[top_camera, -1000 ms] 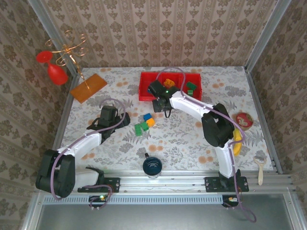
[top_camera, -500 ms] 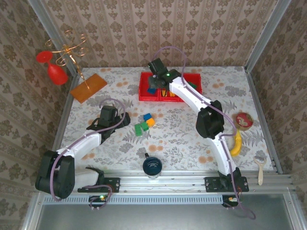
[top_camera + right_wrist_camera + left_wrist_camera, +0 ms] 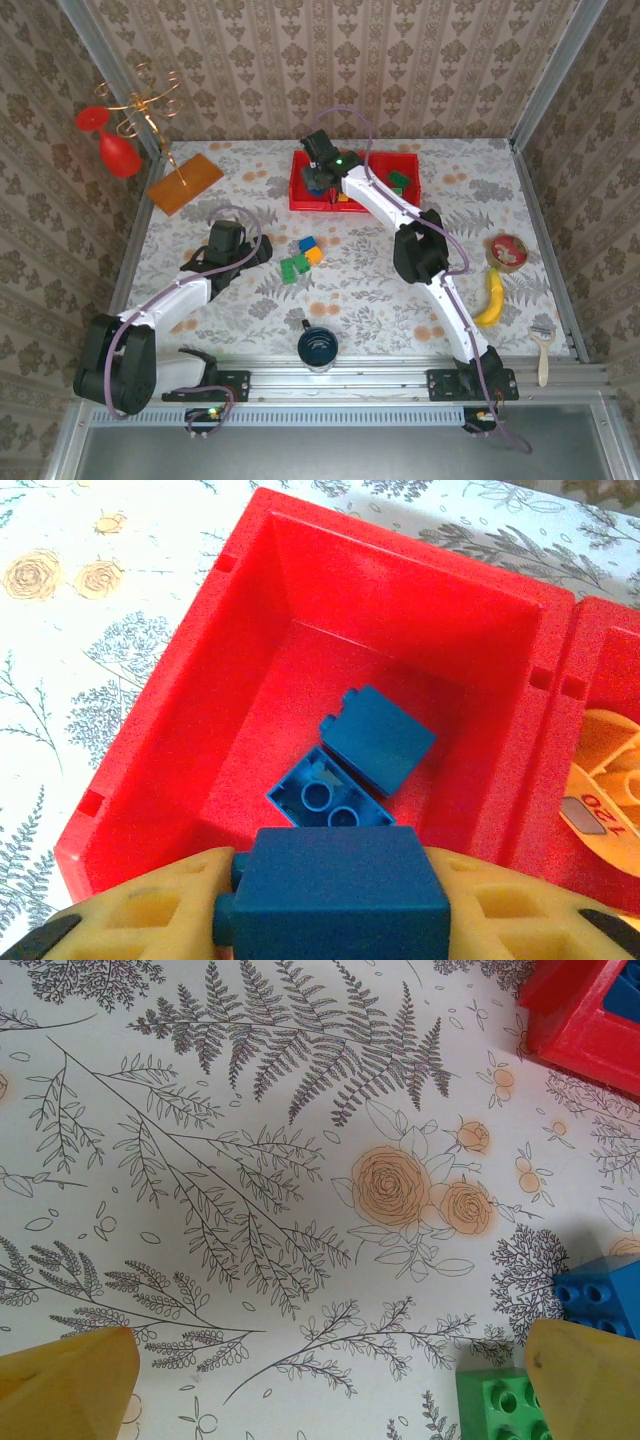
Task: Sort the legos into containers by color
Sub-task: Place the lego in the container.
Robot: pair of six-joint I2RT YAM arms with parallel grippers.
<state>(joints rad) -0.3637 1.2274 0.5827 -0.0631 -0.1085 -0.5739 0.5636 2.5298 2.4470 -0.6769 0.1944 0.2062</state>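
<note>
right gripper [image 3: 335, 905] closed on a blue plastic lego brick [image 3: 335, 890], which is clamped between the yellow fingers [image 3: 150, 910] and hanging over the near edge of the leftmost compartment of the red plastic three-compartment tray [image 3: 165, 765]
two more blue bricks [image 3: 345, 775] lie on that compartment's floor, touching each other
top view: right arm stretched across the table, right gripper [image 3: 320, 180] over the left end of the tray [image 3: 300, 205]; orange bricks [image 3: 348, 197] in the middle compartment, green bricks [image 3: 398, 181] in the right one

left gripper [image 3: 325, 1385] wide open, nothing between the jaws, low over the floral tablecloth [image 3: 250, 1160]
a green brick [image 3: 500, 1405] and a blue brick [image 3: 600, 1295] lie on the table a little to its right, clear of the fingers
top view: loose cluster of blue, orange and green bricks [image 3: 303, 258] mid-table, just right of the left gripper [image 3: 265, 250], well apart from the tray

also on the table: dark blue round cup [image 3: 318, 347] near the front rail, yellow banana [image 3: 490, 297] on the right side
</note>
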